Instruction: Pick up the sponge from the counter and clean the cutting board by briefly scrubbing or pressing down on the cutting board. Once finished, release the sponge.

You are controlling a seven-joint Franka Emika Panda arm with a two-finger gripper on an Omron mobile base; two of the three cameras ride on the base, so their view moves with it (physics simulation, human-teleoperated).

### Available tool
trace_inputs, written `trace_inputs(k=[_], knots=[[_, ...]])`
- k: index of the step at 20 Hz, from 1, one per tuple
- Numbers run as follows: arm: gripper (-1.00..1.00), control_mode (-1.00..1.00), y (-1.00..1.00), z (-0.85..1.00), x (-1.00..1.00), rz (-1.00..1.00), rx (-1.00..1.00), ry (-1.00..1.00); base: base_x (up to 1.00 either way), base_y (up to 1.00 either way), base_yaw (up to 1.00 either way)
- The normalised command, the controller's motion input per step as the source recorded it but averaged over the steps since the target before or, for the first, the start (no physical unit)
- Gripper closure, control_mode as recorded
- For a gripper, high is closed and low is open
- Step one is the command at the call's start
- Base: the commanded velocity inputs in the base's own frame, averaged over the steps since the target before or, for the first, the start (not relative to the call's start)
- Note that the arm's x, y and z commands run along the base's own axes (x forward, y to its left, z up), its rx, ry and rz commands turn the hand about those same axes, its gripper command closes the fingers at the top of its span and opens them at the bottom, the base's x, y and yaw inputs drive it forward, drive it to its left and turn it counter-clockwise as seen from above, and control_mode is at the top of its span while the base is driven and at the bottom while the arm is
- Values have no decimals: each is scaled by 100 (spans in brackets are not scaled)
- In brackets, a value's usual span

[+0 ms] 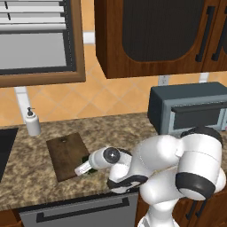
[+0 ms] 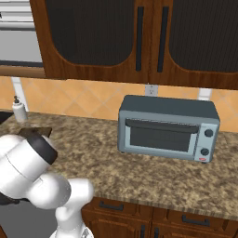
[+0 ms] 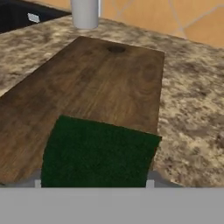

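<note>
The dark green sponge (image 3: 98,151) sits large at the bottom of the hand view, between the gripper's (image 3: 94,183) two finger tips. It lies over the near right corner of the dark brown cutting board (image 3: 100,83), whose small hole is at the far end. In the left base view the gripper (image 1: 83,169) reaches down to the right front part of the cutting board (image 1: 65,153), with a sliver of green sponge (image 1: 92,171) by the hand. The gripper looks shut on the sponge. The speckled granite counter (image 3: 192,109) runs around the board.
A white soap dispenser (image 1: 32,122) stands behind the board near the wall. A dark sink (image 1: 6,148) opens to the board's left. A grey toaster oven (image 1: 190,106) stands on the counter to the right. Wall cabinets hang above.
</note>
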Motion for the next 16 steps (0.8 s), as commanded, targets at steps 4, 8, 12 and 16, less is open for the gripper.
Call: trace_inputs(k=[4,8,12,16], knots=[[100,-100,-37,19,72,-4,-20,12,0,0,0],[100,-100,-33,-25,92,0,-2,31,0,0,0],[100,-100,-63,-62,0,2,6,3,0,0,0],[100,-100,-52,-21,-4,2,1,0,0,0,0]])
